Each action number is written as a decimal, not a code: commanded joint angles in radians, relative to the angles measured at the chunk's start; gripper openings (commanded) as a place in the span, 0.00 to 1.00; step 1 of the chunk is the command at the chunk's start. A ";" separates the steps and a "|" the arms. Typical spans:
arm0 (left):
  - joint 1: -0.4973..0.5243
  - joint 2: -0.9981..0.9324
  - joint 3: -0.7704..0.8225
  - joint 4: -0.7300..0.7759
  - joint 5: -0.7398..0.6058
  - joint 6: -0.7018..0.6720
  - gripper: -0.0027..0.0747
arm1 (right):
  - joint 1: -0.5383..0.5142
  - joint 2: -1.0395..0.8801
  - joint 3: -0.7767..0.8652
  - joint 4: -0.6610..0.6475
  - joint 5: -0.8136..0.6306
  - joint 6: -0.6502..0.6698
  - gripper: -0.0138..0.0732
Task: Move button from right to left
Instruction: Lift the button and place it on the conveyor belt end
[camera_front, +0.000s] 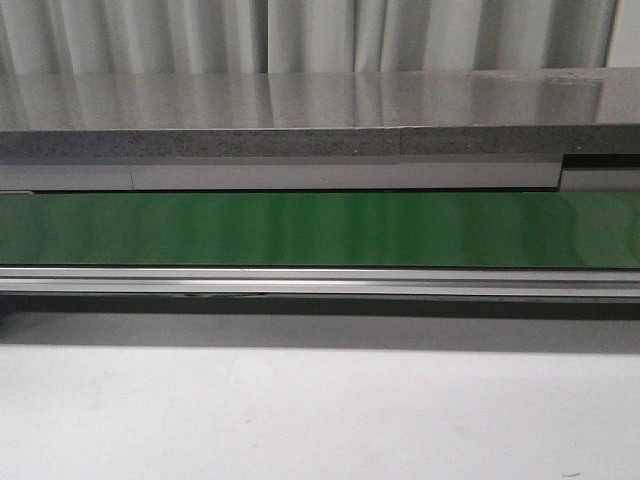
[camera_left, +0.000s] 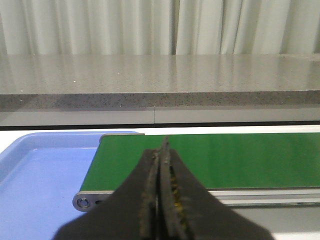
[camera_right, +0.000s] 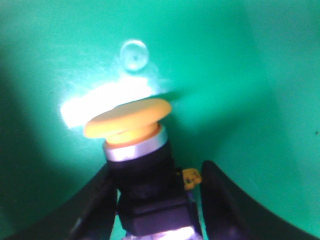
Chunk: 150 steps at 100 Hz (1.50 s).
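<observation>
1. In the right wrist view the right pincer (camera_right: 160, 200) straddles the button (camera_right: 137, 160): one dark finger sits on each side of the boxy black body. The near finger seems to press against the body, while a thin gap shows beside the other, so whether the pincer is truly clamped cannot be told.
2. Just beyond the fingertips the button's yellow-orange cap (camera_right: 127, 117) tilts forward above a silver collar, and past it lies a green surface with a bright glare patch. Whether the button rests on that surface or hangs above it cannot be read.
3. In the left wrist view the left pincer (camera_left: 161, 165) has its fingers pressed together, holding nothing. Directly beyond its tips runs the green belt (camera_left: 225, 160), with a blue tray (camera_left: 45, 170) off to one side at the belt's end, and a grey stone counter (camera_left: 160, 80) farther back.
4. The front view shows only the belt, bare along the visible stretch, with neither arm in sight.
5. Judged from this, the step in hand is the pick or carry at the right side.
6. The next move calls for a firm, confirmed grip on the body below the collar, then travel leftward toward the belt, keeping the cap from slipping or tipping.
</observation>
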 joint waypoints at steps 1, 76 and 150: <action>0.002 -0.030 0.045 -0.010 -0.075 -0.010 0.01 | 0.002 -0.092 -0.043 0.025 0.013 -0.009 0.38; 0.002 -0.030 0.045 -0.010 -0.075 -0.010 0.01 | 0.238 -0.289 -0.028 0.022 0.164 0.125 0.38; 0.002 -0.030 0.045 -0.010 -0.075 -0.010 0.01 | 0.267 -0.308 -0.033 0.103 0.144 0.093 0.92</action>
